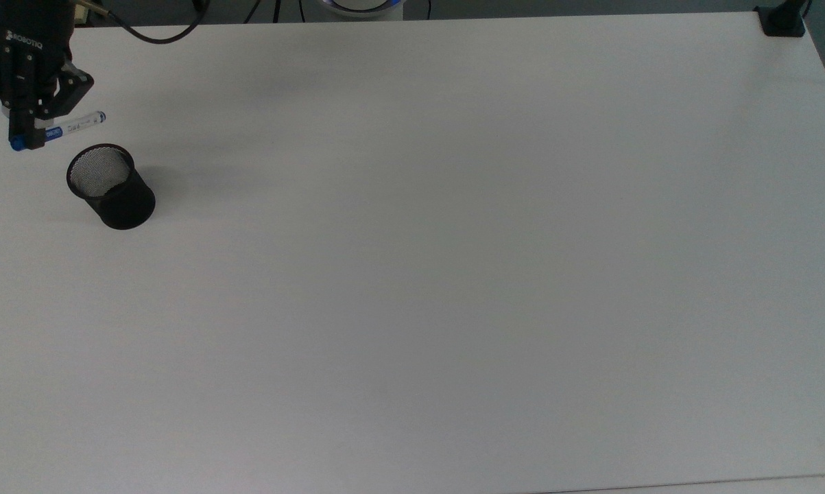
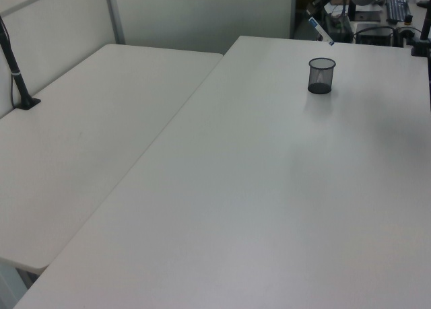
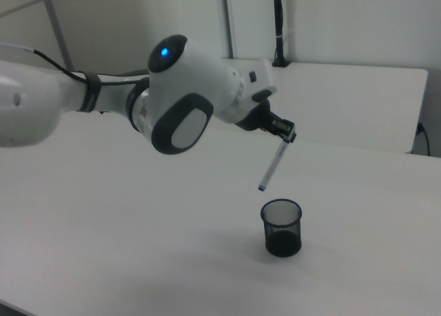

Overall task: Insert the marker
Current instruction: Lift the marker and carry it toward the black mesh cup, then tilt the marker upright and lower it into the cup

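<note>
Currently the gripper (image 1: 27, 140) sits at the far-left corner of the top view, clamped on the marker (image 1: 69, 127) near its blue-capped end. Jaws are closed on the barrel; grasp looks firm.

Marker state:
- Held in the air, clear of the table (image 1: 453, 274).
- In the right view the marker (image 3: 273, 165) hangs tilted from the gripper (image 3: 284, 137), cap end up in the fingers, small blue tip pointing down and toward the right view's left.
- Tip is above the mesh cup (image 3: 281, 226), a little to the right view's left of the rim, not inside it. There is a visible gap between tip and rim.
- In the top view the white barrel runs out to the top view's right of the fingers, with the blue label just beside them and the blue end tip farthest out.

Cup:
- Black mesh cup (image 1: 110, 185) stands upright on the table, mouth open, nothing visible in it.
- In the top view it is near the gripper, just below and to the top view's right of it.
- In the left view the cup (image 2: 321, 75) stands toward the far end of the table, with the marker (image 2: 320, 30) above it and tilted.

Arm (image 3: 186, 102) reaches in from the right view's left, blue status light on.
</note>
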Controlling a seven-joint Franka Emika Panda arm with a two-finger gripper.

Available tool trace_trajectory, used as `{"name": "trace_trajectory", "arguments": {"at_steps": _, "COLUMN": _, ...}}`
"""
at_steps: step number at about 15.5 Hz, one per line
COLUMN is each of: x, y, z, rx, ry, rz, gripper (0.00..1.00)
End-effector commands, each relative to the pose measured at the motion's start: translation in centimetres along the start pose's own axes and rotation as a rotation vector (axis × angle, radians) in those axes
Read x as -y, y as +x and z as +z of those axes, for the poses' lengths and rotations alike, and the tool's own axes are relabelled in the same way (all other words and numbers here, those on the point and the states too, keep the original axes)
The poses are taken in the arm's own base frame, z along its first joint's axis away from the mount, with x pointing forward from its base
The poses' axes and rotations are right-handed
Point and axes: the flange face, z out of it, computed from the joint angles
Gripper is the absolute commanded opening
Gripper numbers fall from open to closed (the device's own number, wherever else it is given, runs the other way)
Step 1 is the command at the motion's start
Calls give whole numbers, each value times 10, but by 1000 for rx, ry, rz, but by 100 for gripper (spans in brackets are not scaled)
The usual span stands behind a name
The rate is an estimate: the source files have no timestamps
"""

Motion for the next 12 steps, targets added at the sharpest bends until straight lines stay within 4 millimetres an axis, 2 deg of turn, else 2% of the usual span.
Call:
{"name": "trace_trajectory", "arguments": {"at_steps": 1, "x": -9, "y": -10, "z": 16, "rx": -61, "ry": -1, "rz": 18, "gripper": 0}}
{"name": "trace_trajectory", "arguments": {"at_steps": 8, "x": -5, "y": -49, "z": 63, "rx": -96, "ry": -58, "rz": 4, "gripper": 0}}
{"name": "trace_trajectory", "arguments": {"at_steps": 12, "x": -3, "y": -87, "z": 73, "rx": -109, "ry": -86, "rz": -16, "gripper": 0}}
